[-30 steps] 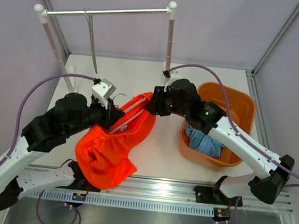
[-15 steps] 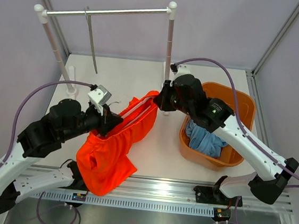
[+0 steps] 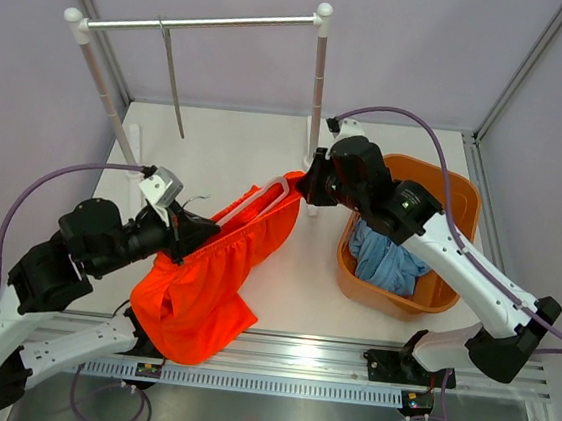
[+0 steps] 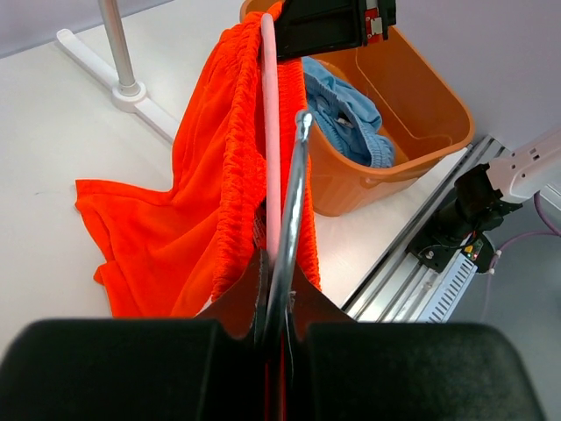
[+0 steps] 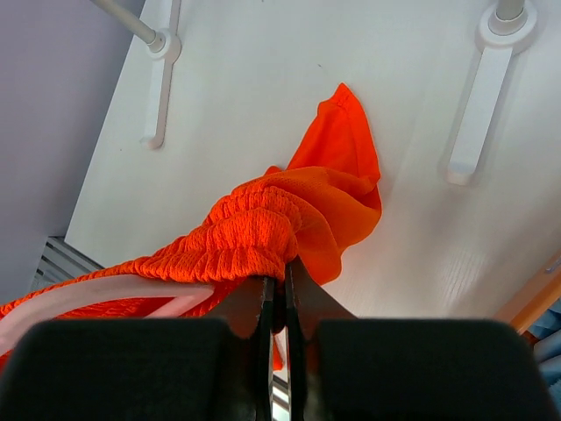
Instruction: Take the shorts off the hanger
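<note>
Orange shorts (image 3: 203, 283): limp, bright mesh-like cloth with a gathered, ribbed elastic waistband, stretching diagonally above the desk (image 3: 237, 146) from 7 o'clock toward 1 o'clock, the legs sagging in folds at the near edge.
Hanger (image 4: 270, 132): a smooth pale pink plastic bar with a thin shiny metal hook (image 4: 294, 202), threading through the waistband.
Left gripper (image 4: 276, 289): black jaws pressing together on the hanger's metal hook, at the shorts' 8 o'clock end.
Right gripper (image 5: 277, 294): jaws pinching the bunched waistband at the 1 o'clock end, a loose corner of cloth drooping beyond them.
Blue shorts (image 3: 384, 267): soft light blue cloth lying crumpled inside the basin.
Basin (image 3: 453, 203): glossy orange plastic tub with rounded corners, sitting at 3 o'clock.
Change: the left arm is drawing back toward 7 o'clock since a second ago, the right jaws, then partly spread, are now gripping cloth, and the waistband is pulling longer between them.
</note>
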Available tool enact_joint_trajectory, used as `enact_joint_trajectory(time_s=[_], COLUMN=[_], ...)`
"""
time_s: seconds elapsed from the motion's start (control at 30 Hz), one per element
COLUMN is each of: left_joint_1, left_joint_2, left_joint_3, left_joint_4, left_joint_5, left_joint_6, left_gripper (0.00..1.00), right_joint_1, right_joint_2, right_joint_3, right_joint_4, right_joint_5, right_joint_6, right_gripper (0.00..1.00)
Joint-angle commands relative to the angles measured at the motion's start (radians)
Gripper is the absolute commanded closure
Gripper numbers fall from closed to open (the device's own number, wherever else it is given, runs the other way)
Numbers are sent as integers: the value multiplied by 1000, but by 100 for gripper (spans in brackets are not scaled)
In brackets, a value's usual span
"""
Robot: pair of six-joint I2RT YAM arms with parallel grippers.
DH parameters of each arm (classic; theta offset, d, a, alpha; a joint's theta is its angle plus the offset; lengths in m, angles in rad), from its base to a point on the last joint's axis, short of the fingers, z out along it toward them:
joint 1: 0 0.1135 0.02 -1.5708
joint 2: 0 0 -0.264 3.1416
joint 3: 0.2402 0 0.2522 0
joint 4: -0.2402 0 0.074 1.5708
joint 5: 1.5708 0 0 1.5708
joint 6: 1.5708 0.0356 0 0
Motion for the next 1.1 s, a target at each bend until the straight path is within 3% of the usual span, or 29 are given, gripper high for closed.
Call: enact_joint_trajectory(time_s=[0.0, 0.2, 0.53, 0.73, 1.07], left_joint_1=[-5, -5, -5, -5, -5], left_joint_2=[-11, -23, 33, 81, 134], left_joint_3=[23, -14, -42, -25, -48], left_joint_4=[57, 181, 320, 400, 572], left_joint_5=[57, -5, -301, -421, -478], left_joint_6=[3, -21, -69, -78, -69], left_gripper=[100, 100, 100, 100, 100], right_joint_1=[-41, 23, 275, 445, 669], right_joint_2=[18, 36, 41, 90, 256], right_joint_3=[21, -7, -42, 128, 326], right_joint_4=[0, 28, 54, -54, -141], right_joint_5=[71, 20, 95, 170, 164], right_joint_6=[-23, -4, 52, 14, -87], right_gripper=[100, 100, 100, 100, 100])
